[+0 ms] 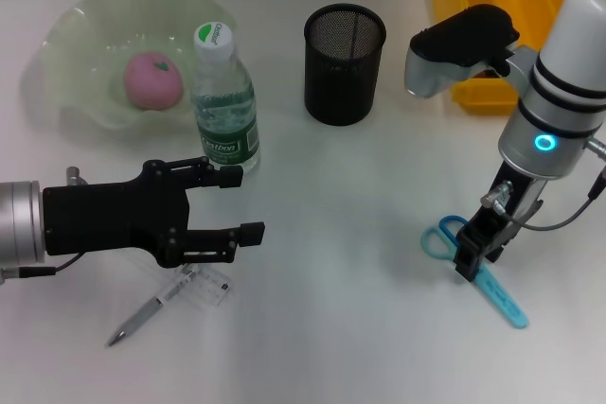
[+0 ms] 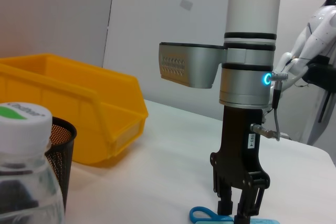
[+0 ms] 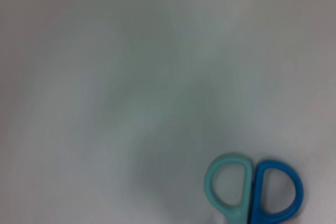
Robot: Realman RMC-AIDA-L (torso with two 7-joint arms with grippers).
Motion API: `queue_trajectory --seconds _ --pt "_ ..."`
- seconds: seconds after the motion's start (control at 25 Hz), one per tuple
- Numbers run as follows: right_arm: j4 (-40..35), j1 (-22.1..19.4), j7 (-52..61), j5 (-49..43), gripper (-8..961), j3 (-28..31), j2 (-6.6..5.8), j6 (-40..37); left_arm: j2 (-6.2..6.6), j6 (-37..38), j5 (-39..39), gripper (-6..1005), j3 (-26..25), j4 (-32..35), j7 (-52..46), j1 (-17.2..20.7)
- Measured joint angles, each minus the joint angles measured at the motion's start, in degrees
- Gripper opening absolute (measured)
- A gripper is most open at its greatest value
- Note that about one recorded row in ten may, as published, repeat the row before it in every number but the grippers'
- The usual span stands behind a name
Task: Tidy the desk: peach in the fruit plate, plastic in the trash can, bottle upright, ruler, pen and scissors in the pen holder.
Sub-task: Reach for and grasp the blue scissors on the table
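Where the right gripper (image 1: 471,254) points down onto the desk (image 1: 360,234), its fingers straddle the scissors (image 1: 473,267), blue handles beside it; whether they are clamped cannot be told. Left gripper (image 1: 232,203): fingers spread, empty, beside the upright bottle (image 1: 223,101). Pen (image 1: 142,317) and clear plastic (image 1: 204,286) lie below it. Peach (image 1: 153,80) sits in fruit plate (image 1: 71,40). Pen holder (image 1: 345,63) stands behind.

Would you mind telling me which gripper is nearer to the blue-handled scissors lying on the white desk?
The right gripper: it stands directly over the blue-handled scissors, fingers down at them. The left gripper hovers far across the desk, beside the clear plastic water bottle.
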Motion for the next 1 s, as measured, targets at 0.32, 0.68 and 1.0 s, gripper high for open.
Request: queue_trajectory --seconds 0.32,0.68,1.0 --pt "0.0 0.15 0.11 0.24 403 -0.66 0.02 0.16 0.0 -0.38 0.0 794 0.0 0.0 0.0 -0.11" --pt "0.9 0.38 0.15 0.27 397 -0.67 0.02 0.4 0.0 -0.66 0.0 794 0.0 0.0 0.0 -0.22" --pt "1.2 0.49 0.14 0.29 395 -1.1 0.01 0.6 0.0 -0.76 0.0 794 0.0 0.0 0.0 -0.35"
